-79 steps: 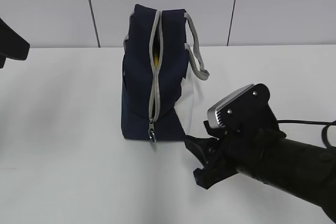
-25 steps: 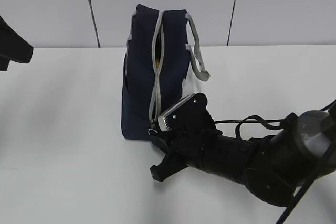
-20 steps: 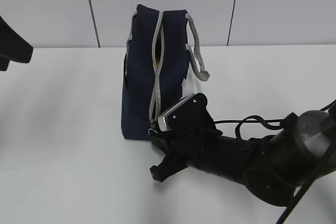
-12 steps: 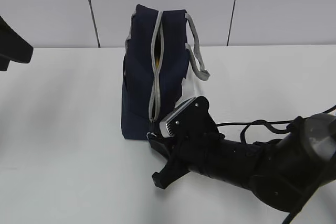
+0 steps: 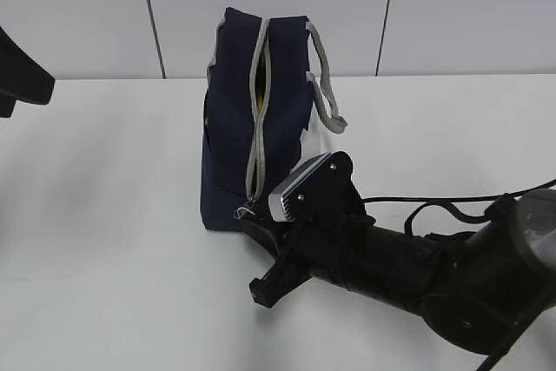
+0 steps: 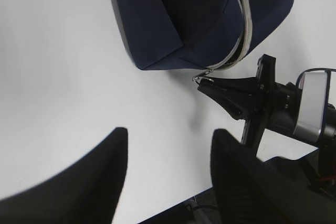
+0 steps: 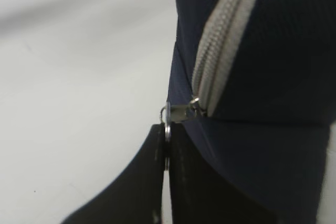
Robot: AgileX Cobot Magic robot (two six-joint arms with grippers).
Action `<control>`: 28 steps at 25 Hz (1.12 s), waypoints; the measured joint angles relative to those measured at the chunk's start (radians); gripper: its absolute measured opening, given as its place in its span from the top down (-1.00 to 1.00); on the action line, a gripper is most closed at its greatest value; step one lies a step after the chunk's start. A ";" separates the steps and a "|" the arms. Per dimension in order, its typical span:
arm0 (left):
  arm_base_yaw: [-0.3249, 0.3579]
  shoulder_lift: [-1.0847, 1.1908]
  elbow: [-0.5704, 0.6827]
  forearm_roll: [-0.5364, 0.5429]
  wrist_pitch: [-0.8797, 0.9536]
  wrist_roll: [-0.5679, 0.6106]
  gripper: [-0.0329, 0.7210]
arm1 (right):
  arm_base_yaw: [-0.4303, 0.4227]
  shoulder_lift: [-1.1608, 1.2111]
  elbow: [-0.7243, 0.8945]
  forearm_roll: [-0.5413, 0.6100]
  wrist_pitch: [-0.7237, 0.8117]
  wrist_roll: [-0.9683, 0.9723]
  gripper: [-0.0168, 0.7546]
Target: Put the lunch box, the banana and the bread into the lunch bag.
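— White counter (image 5: pixel 104 241), the lunch bag (image 5: pixel 234 136) upright mid-surface as before?
— Yes. Right tool (image 7: pixel 167 150), which hung clear earlier, now pinches the ring pull (image 7: pixel 166 121) at the zipper's foot; left tool (image 6: pixel 168 177) spread, well apart.

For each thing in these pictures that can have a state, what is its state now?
lunch bag: upright on the table, zipper partly open, something yellow showing inside
ring pull: at the bag's lower end, pinched by the right end effector
right end effector: shut on the ring pull
left end effector: open, holding nothing
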 joint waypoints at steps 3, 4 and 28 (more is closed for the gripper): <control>0.000 0.000 0.000 0.000 0.000 0.000 -0.07 | 0.000 0.000 0.001 -0.011 -0.004 0.000 1.00; 0.000 0.000 0.000 0.000 0.000 0.000 -0.07 | 0.000 0.000 0.001 -0.015 -0.009 0.000 1.00; 0.000 0.000 0.000 -0.007 0.000 0.000 -0.07 | -0.145 -0.199 -0.026 -0.454 0.042 0.329 1.00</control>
